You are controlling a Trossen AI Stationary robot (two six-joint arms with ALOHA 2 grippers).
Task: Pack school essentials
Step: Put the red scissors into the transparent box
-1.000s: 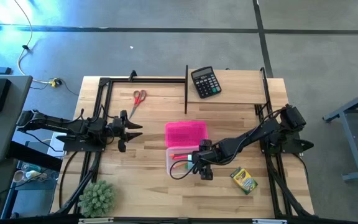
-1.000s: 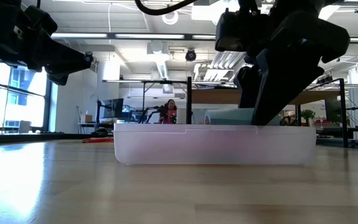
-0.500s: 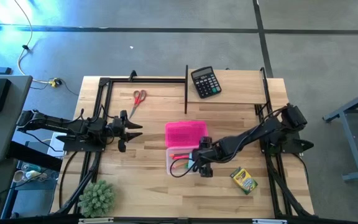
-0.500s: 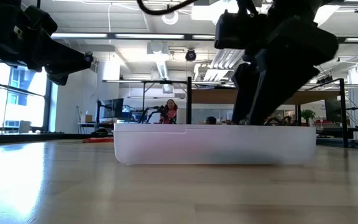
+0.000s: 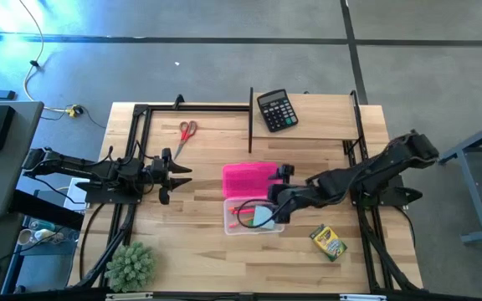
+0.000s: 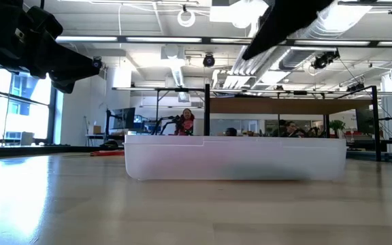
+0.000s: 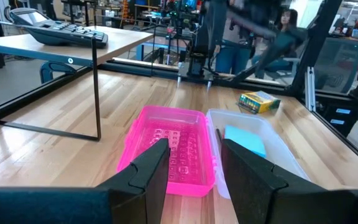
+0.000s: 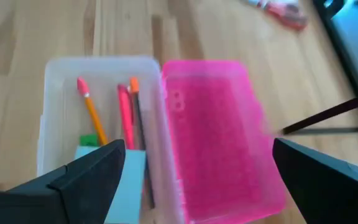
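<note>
A clear box lies on the table with its pink lid open on the far side. Inside lie two thin pencils, a pink pen, a tiny green piece and a light-blue square. My right gripper hangs open above the box and lid and holds nothing; its own view shows the wide gap. My left gripper is open and empty at the table's left, as its own view shows. The red-handled scissors and the crayon box lie flat on the table.
A black calculator lies on a raised shelf at the far edge. A fuzzy green plant ball sits at the near left corner. Black frame rails stand at the back. In the low view the box wall fills the middle.
My right gripper has risen out of the clear box and drawn back toward the far right, over the edge of the pink lid. The light-blue square that stood between its fingers in the box now lies free inside.
</note>
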